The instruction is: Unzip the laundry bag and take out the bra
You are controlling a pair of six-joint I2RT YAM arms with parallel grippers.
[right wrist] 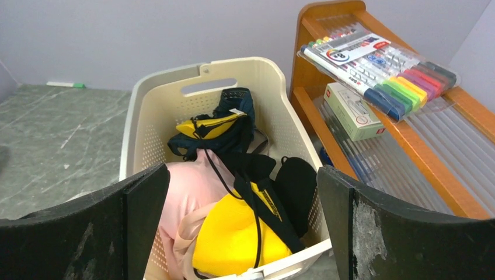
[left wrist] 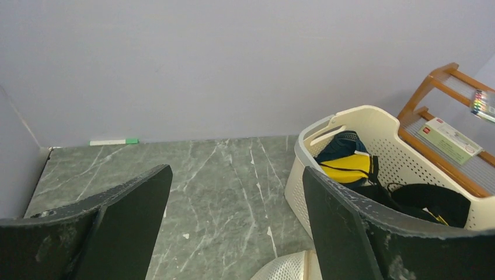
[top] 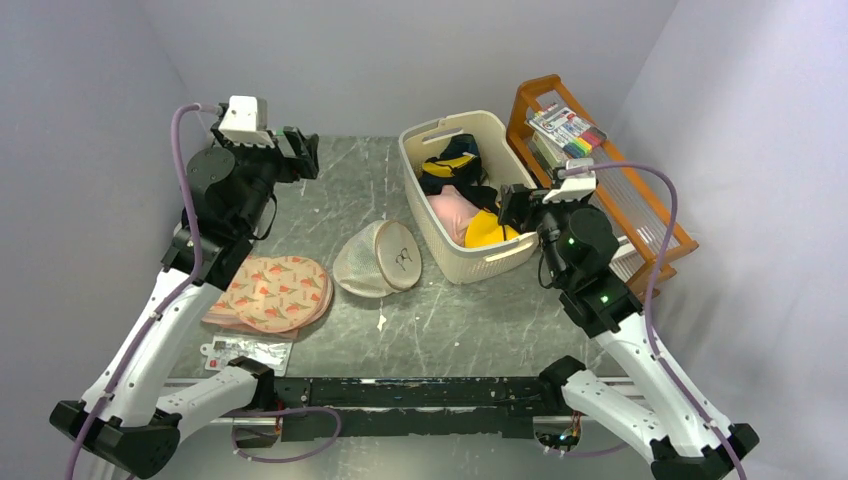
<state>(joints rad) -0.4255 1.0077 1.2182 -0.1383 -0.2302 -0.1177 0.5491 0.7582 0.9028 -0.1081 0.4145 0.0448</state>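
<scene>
The cream-white mesh laundry bag lies open at mid table, its flap with the small black logo turned up to the right; its rim shows at the bottom of the left wrist view. The mustard-yellow bra with dark straps lies in the cream basket, near its front right corner. My left gripper is open and empty, held high over the back left of the table. My right gripper is open and empty, just above the basket's near right side, over the bra.
The cream basket also holds a pale pink garment and dark clothes. A pink printed round bag lies left of the laundry bag, with a flat packet in front of it. A wooden rack with a marker pack stands on the right.
</scene>
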